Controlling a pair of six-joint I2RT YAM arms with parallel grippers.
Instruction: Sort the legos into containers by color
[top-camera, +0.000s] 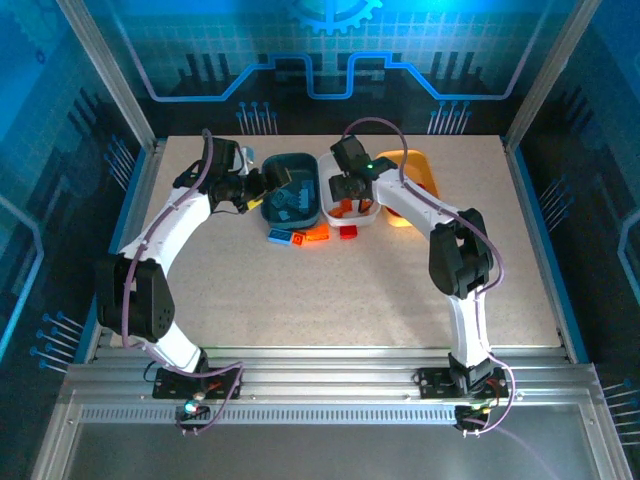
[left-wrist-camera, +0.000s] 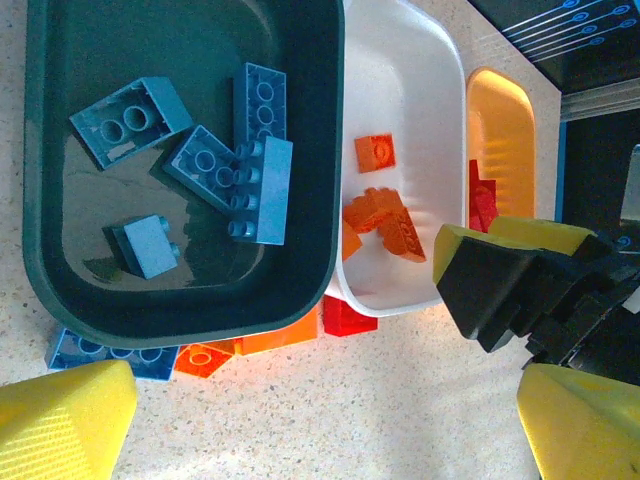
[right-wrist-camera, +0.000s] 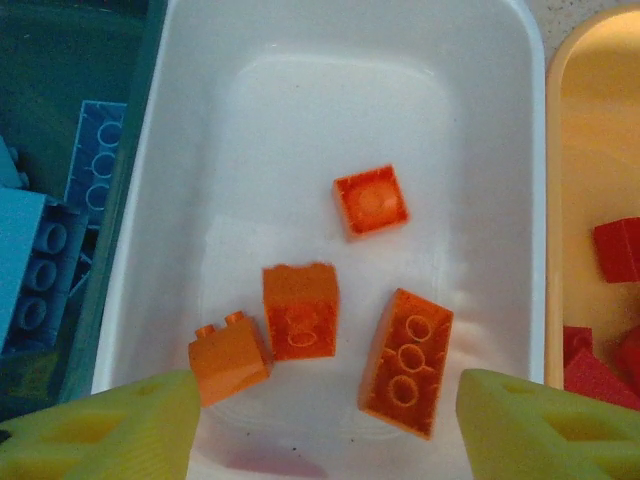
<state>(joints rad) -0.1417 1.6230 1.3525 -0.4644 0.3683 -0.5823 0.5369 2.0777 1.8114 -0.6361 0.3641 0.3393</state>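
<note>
Fingers (left-wrist-camera: 65, 420) of the left gripper (left-wrist-camera: 325, 405) are spread wide with nothing held between them. They are seen over the speckled beige worktop (top-camera: 350, 290), just beside the dark teal rounded plastic tub (left-wrist-camera: 40, 250). The right gripper (right-wrist-camera: 328, 400) is likewise opened wide and empty; its yellow fingers (right-wrist-camera: 545, 425) hang above the white rounded plastic tub (right-wrist-camera: 500, 150), and none of the bricks below is touched.

The three tubs are set side by side at the far middle of the worktop, close against one another: teal on the left, white in the middle, and a yellow-orange rounded plastic tub (top-camera: 425, 170) on the right. Five small light blue plastic bricks (left-wrist-camera: 130, 120) are counted in the teal tub, several lying against or over one another. Four small orange plastic bricks (right-wrist-camera: 371, 200) are held in the white tub — one square brick apart toward the middle, three closer together nearer the fingers. Small red plastic bricks (right-wrist-camera: 615, 250) are seen in the yellow-orange tub, though their number cannot be told, since they are cut off at the edge of the view.

Outside the tubs, four bricks are lined up on the worktop just in front of the teal and white tubs: a loose light blue brick (top-camera: 279, 236), two loose orange bricks (top-camera: 315, 232) and a loose red brick (top-camera: 348, 232) — the blue one partly hidden under the teal rim in the left wrist view.
</note>
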